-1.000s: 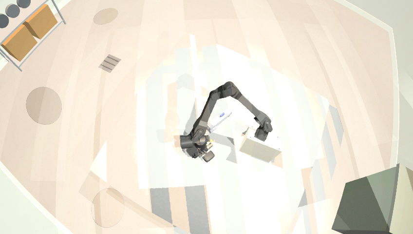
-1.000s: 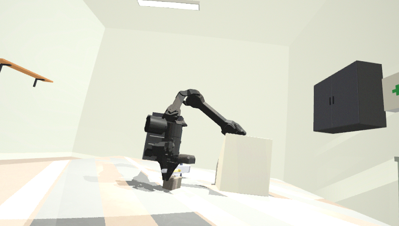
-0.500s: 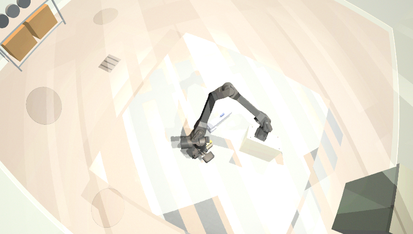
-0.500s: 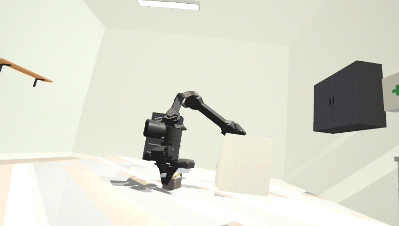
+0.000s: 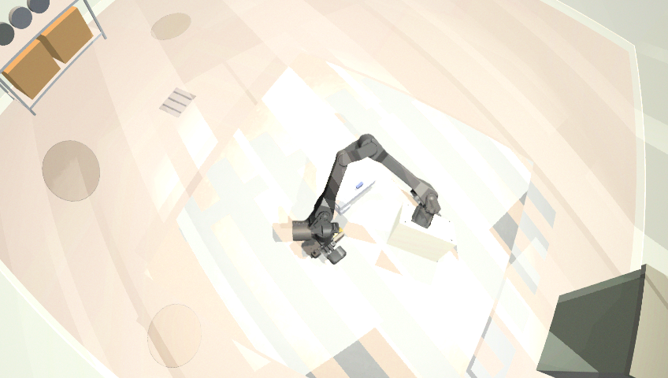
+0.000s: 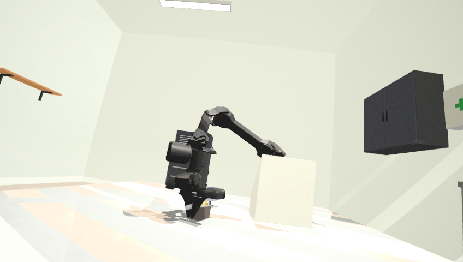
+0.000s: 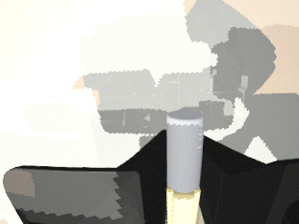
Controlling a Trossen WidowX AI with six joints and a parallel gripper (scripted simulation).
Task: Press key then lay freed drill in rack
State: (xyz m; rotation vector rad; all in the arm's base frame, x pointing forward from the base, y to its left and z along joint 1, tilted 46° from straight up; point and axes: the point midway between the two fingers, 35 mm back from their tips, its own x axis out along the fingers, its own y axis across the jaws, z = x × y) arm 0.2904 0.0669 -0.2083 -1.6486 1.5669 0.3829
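My gripper (image 6: pixel 191 214) (image 7: pixel 176 136) points down and is shut on the drill. The drill (image 6: pixel 205 203) (image 7: pixel 184 156) has a smooth grey cylindrical end and a yellow part; the grey end stands up between the black fingers in the wrist view. Its yellow part also peeks out beside the wrist in the top view. The fingertips are low, beside a small brown block (image 6: pixel 202 213); whether this block is the rack is unclear. A pale fixture bar (image 5: pixel 360 195) with a small blue piece (image 5: pixel 359 185), perhaps the key, lies behind the gripper. The arm hides much of the fixture.
The arm base stands on a tall cream pedestal (image 5: pixel 419 241) (image 6: pixel 285 191) to the right of the gripper. A dark drawer cabinet (image 6: pixel 171 175) stands behind the arm. A shelf with orange boxes (image 5: pixel 68 35) is at the far upper left, and a dark cabinet (image 6: pixel 390 120) hangs at right.
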